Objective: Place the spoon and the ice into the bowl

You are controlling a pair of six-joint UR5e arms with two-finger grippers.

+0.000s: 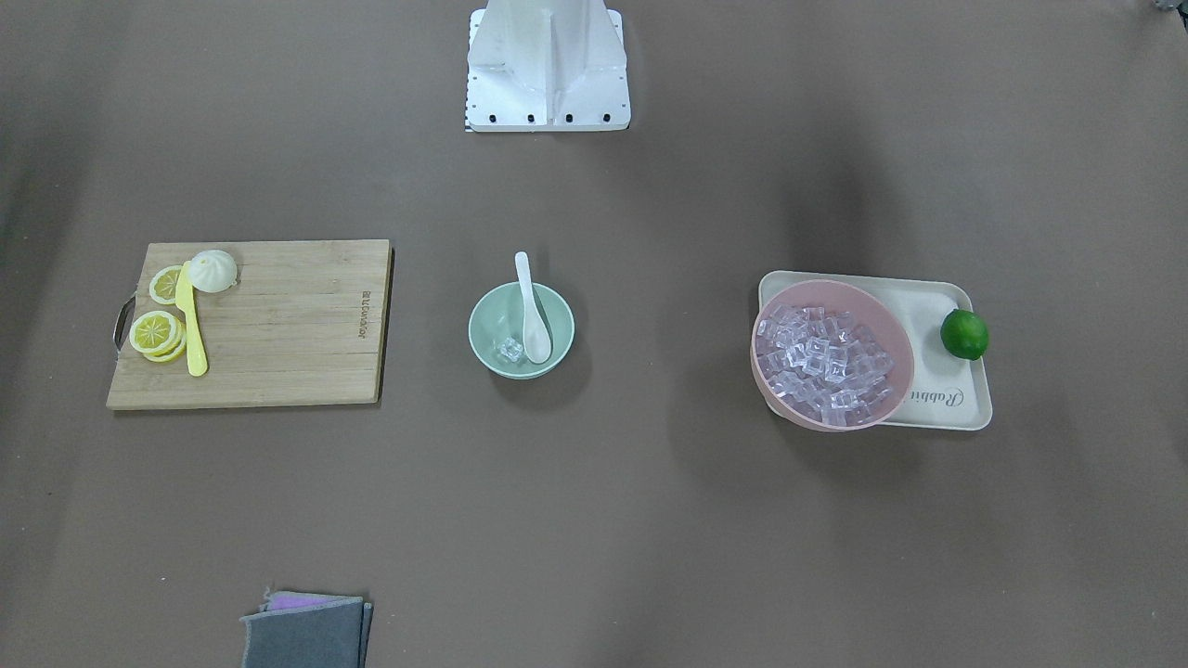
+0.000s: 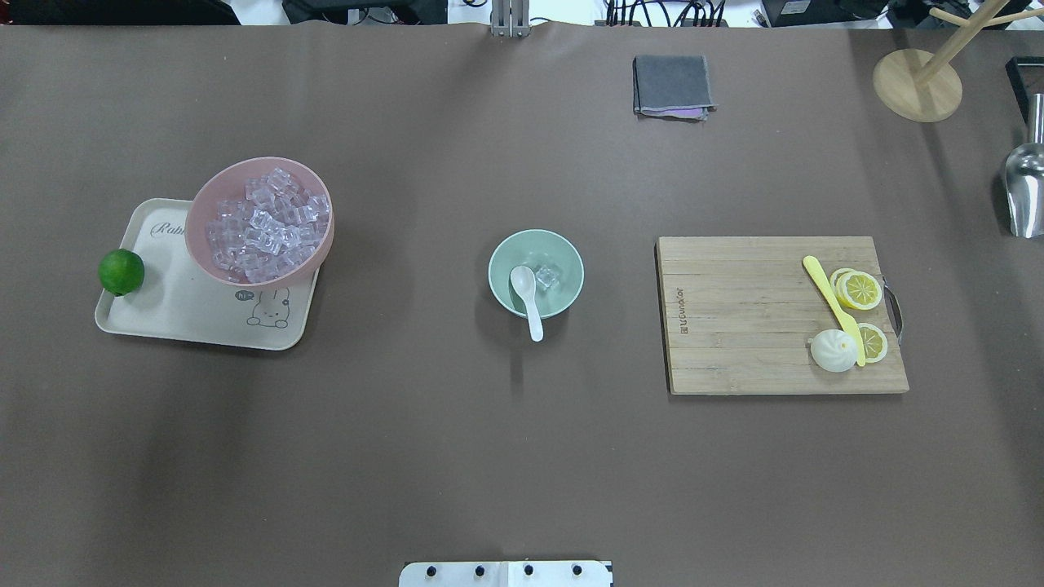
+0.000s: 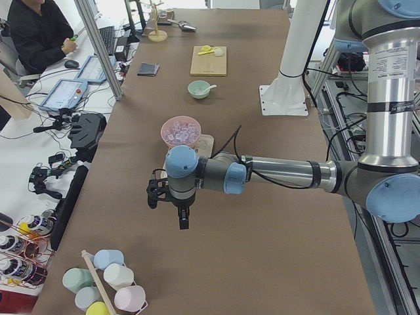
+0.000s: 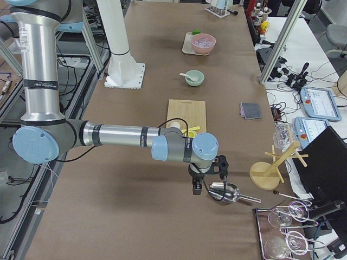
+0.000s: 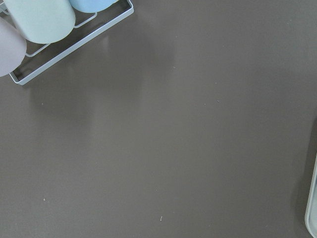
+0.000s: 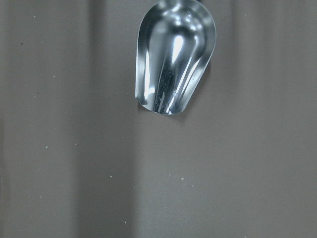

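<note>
Two bowls (mint bowl [image 2: 564, 297], pink bowl [image 2: 218, 184]), one spoon [image 2: 528, 295], one lime [image 2: 121, 271], one tray [image 2: 188, 316], one knife [image 2: 832, 306].

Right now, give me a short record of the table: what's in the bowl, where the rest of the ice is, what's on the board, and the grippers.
bowl: mid-table, holds spoon and one ice cube
spoon: scoop inside, handle out over the rim
ice cube: beside the scoop
other ice: heaped in pink bowl on tray, lime alongside
board: knife, lemon slices
left gripper: near cups, state unclear
right gripper: over metal scoop, state unclear
</note>
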